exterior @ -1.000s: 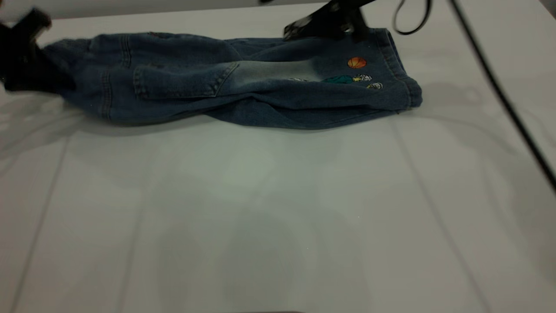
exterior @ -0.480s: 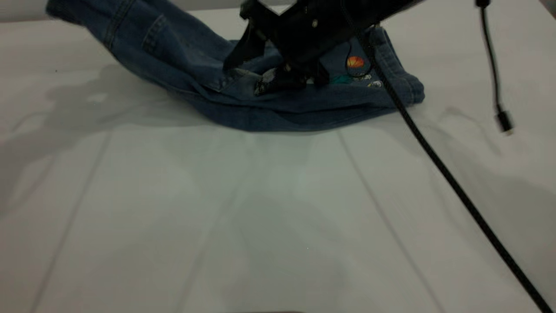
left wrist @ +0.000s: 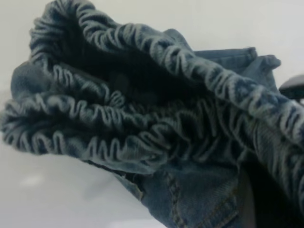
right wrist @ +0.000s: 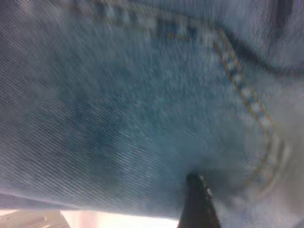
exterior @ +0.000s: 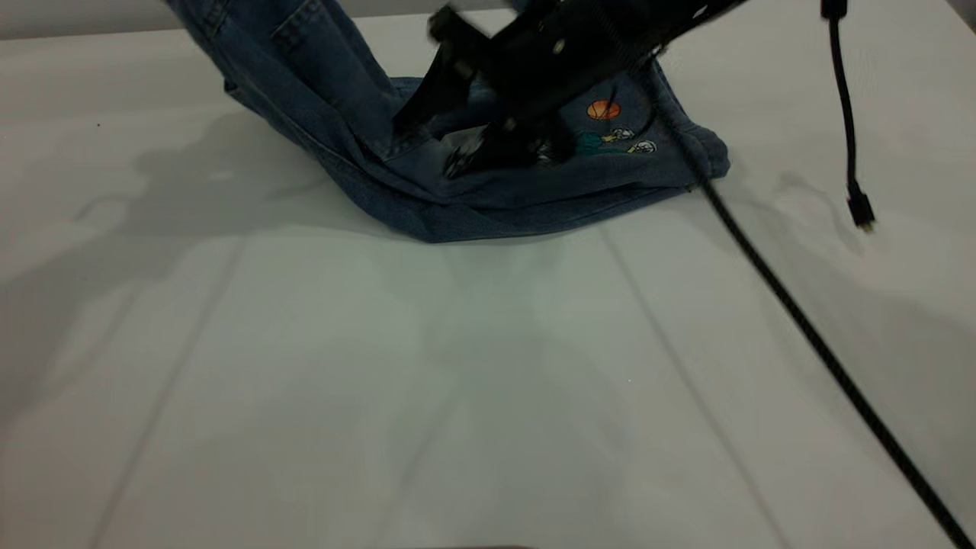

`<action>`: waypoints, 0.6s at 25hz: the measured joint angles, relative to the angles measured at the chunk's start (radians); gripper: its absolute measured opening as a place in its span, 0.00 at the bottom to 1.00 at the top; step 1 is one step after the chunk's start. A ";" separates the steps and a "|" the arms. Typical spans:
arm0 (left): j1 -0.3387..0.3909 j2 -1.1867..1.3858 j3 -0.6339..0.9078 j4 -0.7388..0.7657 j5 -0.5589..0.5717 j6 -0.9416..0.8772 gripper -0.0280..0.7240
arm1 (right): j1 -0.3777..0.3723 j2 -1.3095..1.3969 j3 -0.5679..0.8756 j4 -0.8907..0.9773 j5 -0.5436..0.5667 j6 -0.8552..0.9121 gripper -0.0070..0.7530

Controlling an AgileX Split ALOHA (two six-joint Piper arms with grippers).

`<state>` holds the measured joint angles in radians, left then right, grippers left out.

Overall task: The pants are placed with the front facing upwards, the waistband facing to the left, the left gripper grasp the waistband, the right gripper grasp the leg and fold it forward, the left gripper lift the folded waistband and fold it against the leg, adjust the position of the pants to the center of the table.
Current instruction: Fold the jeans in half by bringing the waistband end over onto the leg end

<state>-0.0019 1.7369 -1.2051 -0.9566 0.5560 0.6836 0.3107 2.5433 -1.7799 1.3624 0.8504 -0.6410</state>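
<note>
Right gripper (exterior: 496, 149) pressed onto pants (exterior: 534, 183)

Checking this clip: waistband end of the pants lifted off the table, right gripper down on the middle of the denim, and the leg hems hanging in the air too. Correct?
Not quite. In the exterior view the leg hems lie flat on the table. The rest holds: the pants rise at the waistband end, and the right gripper presses their middle.

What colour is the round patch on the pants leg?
Orange, a small basketball patch near the hem; clearest in the exterior view.
</note>
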 joint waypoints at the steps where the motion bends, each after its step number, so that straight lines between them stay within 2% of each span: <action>1: -0.009 -0.004 0.000 0.000 -0.001 0.005 0.11 | -0.019 -0.012 -0.006 -0.011 0.011 0.006 0.56; 6: -0.067 -0.011 -0.049 0.019 -0.001 0.012 0.11 | -0.108 -0.109 -0.011 -0.047 0.035 0.015 0.56; 15: -0.257 0.000 -0.093 0.038 -0.100 0.015 0.11 | -0.247 -0.346 -0.011 -0.094 0.049 0.003 0.56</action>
<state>-0.2590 1.7367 -1.2980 -0.9191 0.4562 0.6982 0.0637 2.1969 -1.7914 1.2689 0.8998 -0.6377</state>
